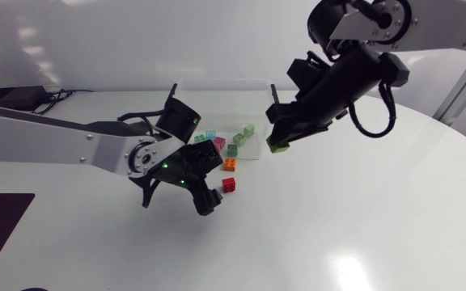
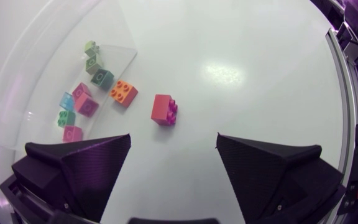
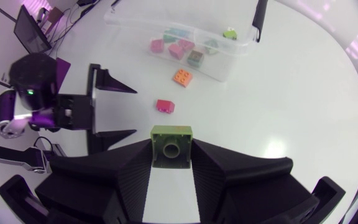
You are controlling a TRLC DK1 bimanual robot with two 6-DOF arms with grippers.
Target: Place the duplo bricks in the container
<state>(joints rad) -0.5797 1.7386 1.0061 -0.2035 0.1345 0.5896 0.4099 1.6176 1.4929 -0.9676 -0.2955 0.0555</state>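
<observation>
From above, the clear container (image 1: 217, 84) is seen toward the table's (image 1: 338, 226) far edge, small bricks (image 1: 233, 149) inside. An orange brick (image 1: 230, 163) and a red brick (image 1: 228, 184) lie just outside its near wall.

Left wrist view: the left gripper (image 2: 173, 140) is spread wide, the red brick just ahead.

Right wrist view: a green brick (image 3: 173, 144) is clamped in the right gripper (image 3: 173, 158).

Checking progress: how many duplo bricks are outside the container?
3: an orange brick on the table beside the container, a red brick nearer the left tool, and a green brick held in the right tool.
</observation>
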